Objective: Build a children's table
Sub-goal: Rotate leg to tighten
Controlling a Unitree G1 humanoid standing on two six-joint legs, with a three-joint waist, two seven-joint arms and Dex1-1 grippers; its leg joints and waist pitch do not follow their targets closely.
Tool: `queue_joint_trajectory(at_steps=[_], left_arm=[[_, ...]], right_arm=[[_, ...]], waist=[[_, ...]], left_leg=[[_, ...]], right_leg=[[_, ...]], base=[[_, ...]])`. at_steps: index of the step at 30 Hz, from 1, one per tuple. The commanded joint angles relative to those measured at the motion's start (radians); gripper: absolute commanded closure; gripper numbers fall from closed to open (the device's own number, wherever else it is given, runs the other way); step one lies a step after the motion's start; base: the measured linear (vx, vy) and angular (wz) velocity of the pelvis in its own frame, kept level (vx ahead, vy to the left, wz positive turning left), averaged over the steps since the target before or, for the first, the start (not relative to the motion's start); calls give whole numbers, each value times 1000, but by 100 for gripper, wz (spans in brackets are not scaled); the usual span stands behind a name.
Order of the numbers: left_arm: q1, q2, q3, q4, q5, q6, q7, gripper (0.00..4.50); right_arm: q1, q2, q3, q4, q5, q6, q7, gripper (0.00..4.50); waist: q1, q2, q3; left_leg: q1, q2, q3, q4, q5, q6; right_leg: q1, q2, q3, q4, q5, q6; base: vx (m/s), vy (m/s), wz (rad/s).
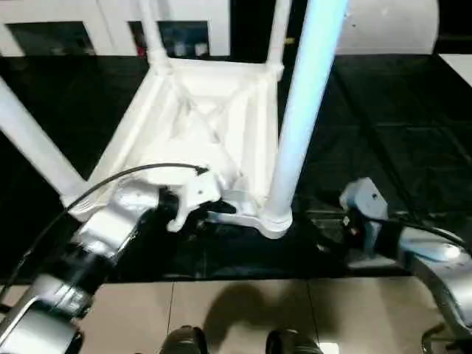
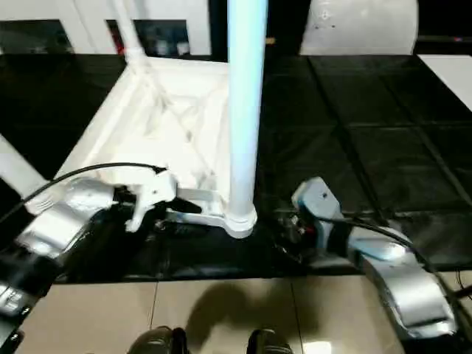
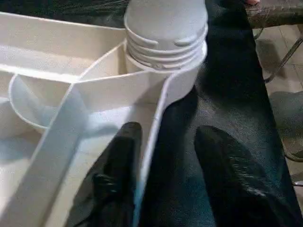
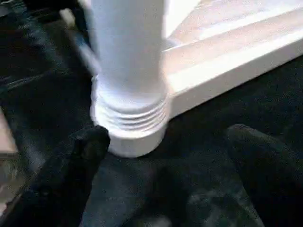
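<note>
Head cameras look steeply down on the near table leg [image 1: 295, 140], wrist cameras close at its threaded base, from opposite sides

black mat [image 1: 383, 133] | tan floor tiles [image 1: 243, 310] | white cabinet [image 1: 110, 22] behind

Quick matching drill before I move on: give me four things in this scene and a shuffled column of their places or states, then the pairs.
1. near leg
2. left gripper
3. right gripper
4. tabletop

A. open, facing the leg's base
B. lying upside down, ribs up
C. standing in the near corner socket, threads still showing
D. open, fingers either side of the top's rim

Pairs: 1-C, 2-D, 3-A, 4-B
</note>
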Motion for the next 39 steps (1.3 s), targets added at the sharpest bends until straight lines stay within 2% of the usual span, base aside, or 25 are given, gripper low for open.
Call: queue_joint_trajectory(at_steps=[1, 4, 5, 7, 15, 16, 22, 25, 27, 29, 31, 34, 35, 36, 38, 39], left_arm=[[-18, -5, -12, 25, 16, -21, -23, 275], [-39, -14, -13, 62, 26, -35, -32, 294], [-49, -19, -13, 79, 30, -38, -32, 307], [-65, -29, -13, 112, 36, -50, -32, 327], [-98, -38, -18, 188, 66, -98, -50, 390], [-107, -36, -25, 205, 76, -105, -59, 411], [-124, -32, -35, 253, 113, -141, -71, 446], [-128, -31, -36, 264, 123, -146, -71, 446], [-124, -31, -29, 259, 124, -118, -58, 446], [-112, -40, -2, 236, 101, -51, -23, 446], [-95, -68, 55, 201, 65, 50, 62, 446], [-61, -70, 67, 148, 63, 83, 86, 446], [-46, -68, 64, 125, 70, 92, 91, 446], [-30, -64, 62, 97, 74, 99, 93, 446], [-14, -61, 62, 68, 75, 114, 98, 446], [6, -59, 64, 21, 72, 141, 103, 446]], right_arm=[[13, -19, -15, -35, 21, 18, 23, 0], [24, -28, -20, -52, 32, 26, 38, 0], [29, -33, -17, -60, 37, 30, 44, 0], [37, -42, -10, -73, 44, 34, 52, 0], [37, -43, -6, -85, 50, 42, 62, 0], [38, -46, -5, -86, 49, 41, 64, 0], [38, -43, -5, -93, 55, 45, 64, 0], [35, -41, -8, -93, 58, 44, 61, 0], [26, -27, -17, -92, 71, 49, 52, 0], [13, -8, -30, -92, 88, 60, 37, 0], [-9, 7, -38, -81, 91, 72, 14, 0], [-25, 8, -34, -61, 77, 66, 8, 0], [-32, 8, -34, -52, 73, 64, 7, 0], [-37, 8, -33, -44, 69, 61, 6, 0], [-41, 9, -31, -39, 67, 60, 5, 0], [-46, 10, -30, -33, 66, 59, 5, 0]], waist=[[5, -10, -94], [5, -12, -94], [5, -4, -95], [6, -11, -98], [8, -10, -99], [9, -10, -98], [8, -11, -100], [8, -10, -100], [8, -10, -100], [7, -5, -98], [5, -6, -96], [1, -8, -97], [-4, -17, -94], [-7, -12, -93], [-12, -12, -94], [-13, -15, -91]], left_leg=[[14, 62, -19, -64, -123, 79], [12, 61, -18, -62, -115, 84], [14, 61, -19, -62, -122, 83], [14, 61, -19, -61, -119, 85], [13, 62, -20, -60, -109, 88], [13, 62, -20, -60, -110, 88], [11, 61, -21, -60, -102, 90], [12, 63, -20, -59, -103, 90], [13, 63, -20, -60, -103, 90], [13, 63, -21, -60, -109, 91], [14, 64, -21, -60, -116, 85], [11, 62, -22, -59, -120, 77], [8, 61, -21, -61, -118, 81], [8, 59, -21, -61, -120, 83], [7, 58, -21, -58, -118, 84], [10, 57, -18, -59, -124, 87]], right_leg=[[62, -90, 50, -70, -175, -231], [62, -89, 49, -71, -173, -229], [61, -89, 49, -74, -177, -229], [64, -90, 48, -72, -172, -232], [63, -91, 47, -71, -165, -234], [62, -90, 47, -71, -165, -235], [66, -93, 47, -69, -148, -237], [65, -93, 47, -68, -142, -243], [65, -93, 46, -68, -139, -248], [64, -93, 46, -68, -140, -258], [63, -93, 45, -69, -157, -264], [67, -92, 44, -70, -184, -252], [67, -92, 44, -72, -186, -247], [66, -91, 43, -75, -206, -238], [66, -91, 43, -76, -222, -229], [61, -88, 43, -82, -245, -220]], base=[[0, 0, 0], [0, 0, 0], [0, 0, 0], [0, 0, 0], [0, 0, 0], [0, 0, 0], [0, 0, 0], [0, 0, 0], [0, 0, 0], [0, 0, 0], [0, 0, 0], [0, 0, 0], [0, 0, 0], [0, 0, 0], [0, 0, 0], [0, 0, 0]])
